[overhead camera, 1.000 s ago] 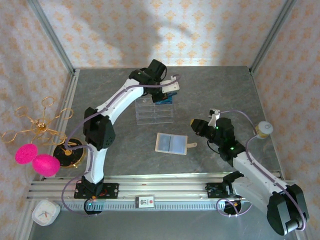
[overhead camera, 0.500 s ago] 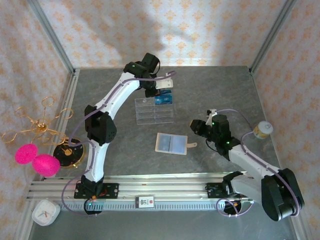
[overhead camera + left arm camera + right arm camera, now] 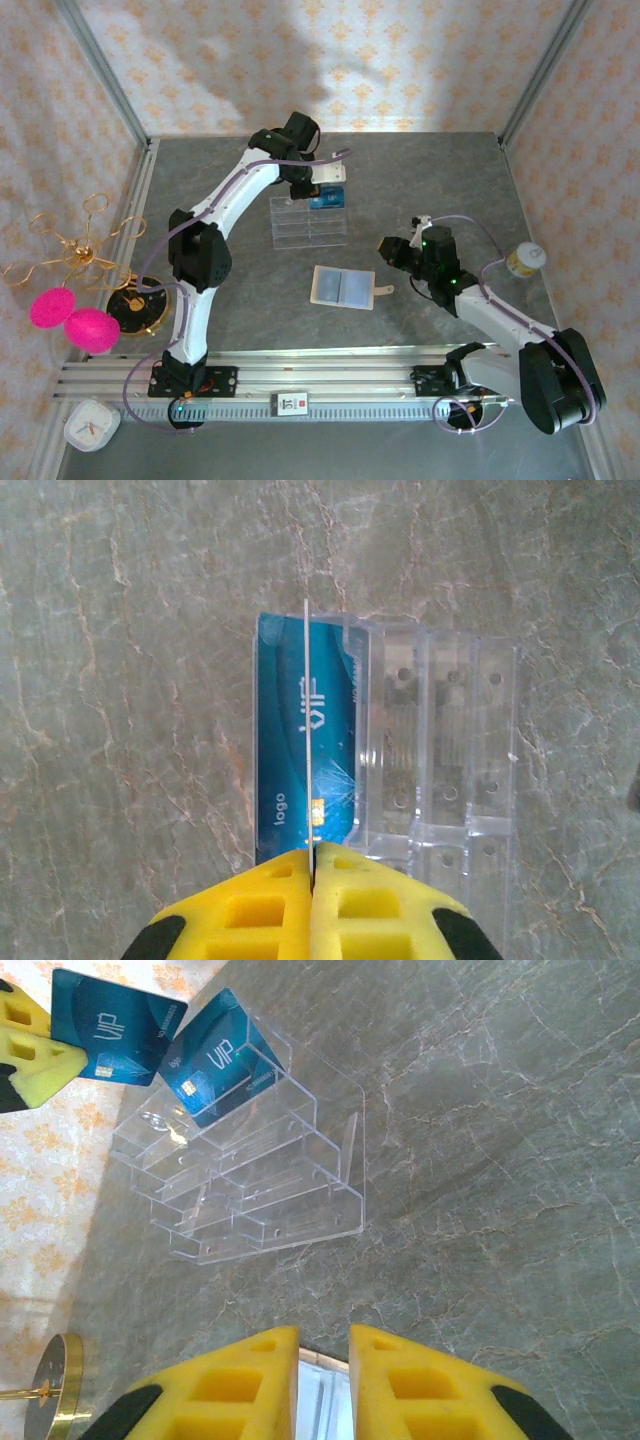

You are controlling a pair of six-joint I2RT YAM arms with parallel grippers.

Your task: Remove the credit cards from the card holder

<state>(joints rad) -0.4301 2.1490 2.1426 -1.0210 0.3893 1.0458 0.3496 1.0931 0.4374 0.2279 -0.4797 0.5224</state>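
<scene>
Your L gripper [image 3: 312, 855] is clenched on a credit card [image 3: 307, 730]; L wrist view shows that card edge-on, upright, just over one end of the clear tray [image 3: 450, 780]; in the R wrist view its blue face reads VIP. A second card [image 3: 215, 1060] leans in the tray's far-right compartment, below the held one; can't tell if the two touch. Your R gripper [image 3: 323, 1335] has its fingers slightly apart w/ nothing between them; it's above the worktop [image 3: 440, 180], just beside the card holder [image 3: 343, 287]; holder lies open & flat mid-worktop, pockets up, snap tab toward the R arm, apart from the tray.
</scene>
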